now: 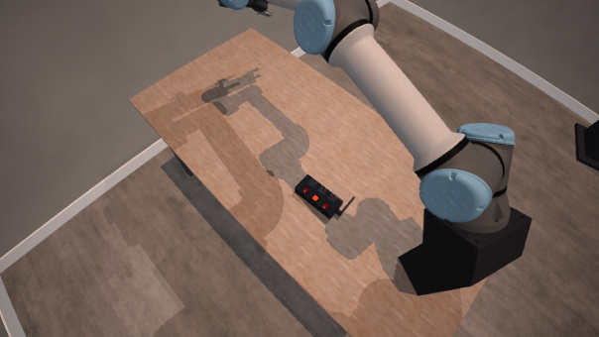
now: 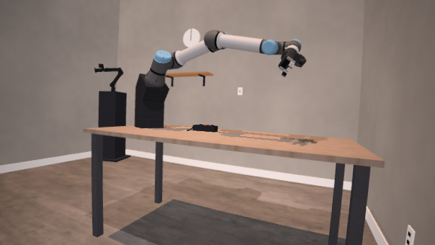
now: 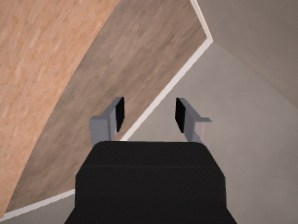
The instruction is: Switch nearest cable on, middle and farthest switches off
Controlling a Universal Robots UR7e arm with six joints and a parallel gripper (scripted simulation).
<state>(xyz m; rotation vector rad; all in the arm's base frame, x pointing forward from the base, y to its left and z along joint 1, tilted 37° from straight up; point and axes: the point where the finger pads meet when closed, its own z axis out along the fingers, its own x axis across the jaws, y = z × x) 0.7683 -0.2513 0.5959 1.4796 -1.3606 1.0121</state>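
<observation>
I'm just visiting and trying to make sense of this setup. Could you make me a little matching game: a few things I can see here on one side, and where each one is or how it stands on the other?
Things:
1. power strip
2. gripper
3. arm's black pedestal
4. table

Place or state:
A. high in the air, fingers wide apart, holding nothing
B. lying flat on the wooden top, red switches facing up
C. standing on dark legs on the floor
D. at the table's end, carrying the arm

Pairs: 1-B, 2-A, 3-D, 4-C
</observation>
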